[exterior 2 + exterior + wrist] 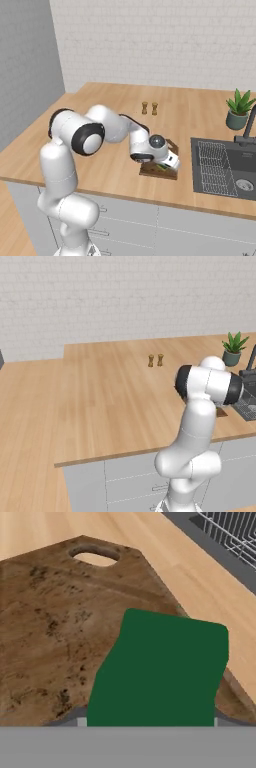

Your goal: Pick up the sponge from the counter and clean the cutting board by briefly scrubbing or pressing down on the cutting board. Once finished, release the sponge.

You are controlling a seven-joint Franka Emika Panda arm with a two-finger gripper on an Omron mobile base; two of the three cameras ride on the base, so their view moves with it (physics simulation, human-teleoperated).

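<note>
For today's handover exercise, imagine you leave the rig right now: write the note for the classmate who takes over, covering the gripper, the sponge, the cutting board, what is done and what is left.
Gripper: low over the cutting board, hand tilted down; its fingertips are hidden behind the sponge, so open or shut cannot be read directly.
Sponge: green face towards the hand camera, right at the gripper, over the board's near part. Off the counter, so apparently held.
Cutting board: lies flat on the counter, left of the sink, its handle hole at the far end.
Done: sponge picked up and brought to the board.
Left: press or scrub briefly, then release the sponge.
</note>
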